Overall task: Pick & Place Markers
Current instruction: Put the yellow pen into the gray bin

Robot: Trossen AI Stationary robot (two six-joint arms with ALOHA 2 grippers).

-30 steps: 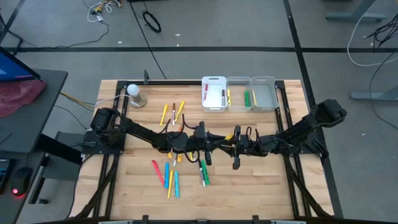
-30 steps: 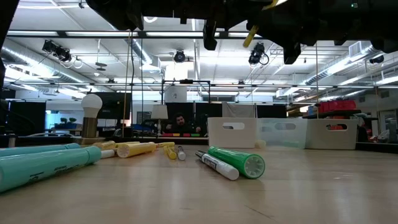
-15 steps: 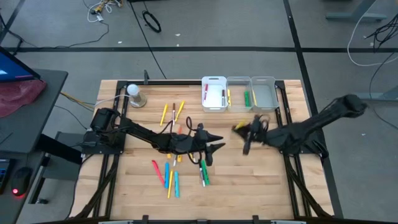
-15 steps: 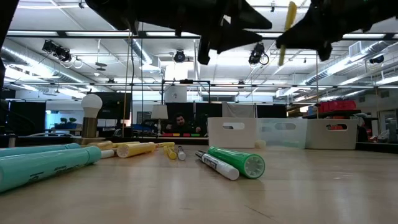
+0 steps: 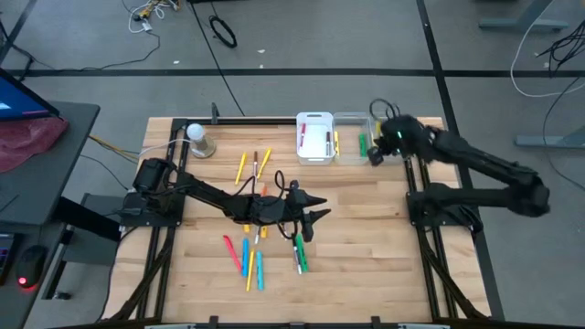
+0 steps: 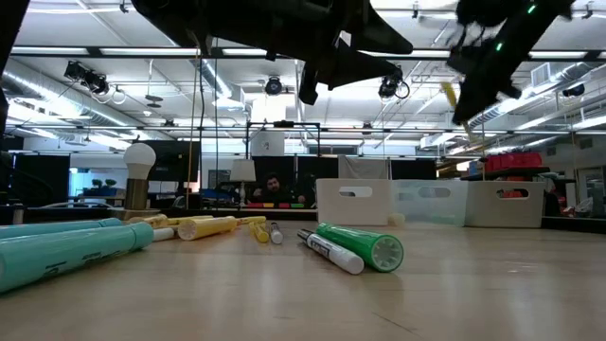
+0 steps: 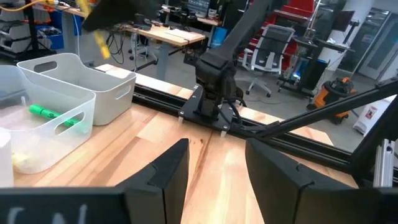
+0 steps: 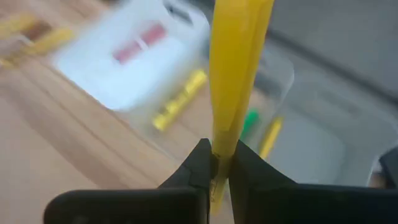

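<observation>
While a yellow marker (image 8: 233,74) is pinched upright by the right gripper (image 5: 377,151) over the bins (image 5: 384,137) at upper right, ready for dropping, the left gripper (image 5: 315,208) is held spread mid-desk above loose markers (image 5: 249,260).

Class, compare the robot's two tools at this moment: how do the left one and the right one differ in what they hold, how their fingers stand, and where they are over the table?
The right tool is shut on a yellow marker; the left tool holds nothing.
The left tool's fingers are spread open; the right tool's fingers are pressed on the marker.
The left tool hangs over the loose markers mid-table; the right tool is above the bins at the table's far edge.
Both are dark two-finger tools raised off the table.
</observation>
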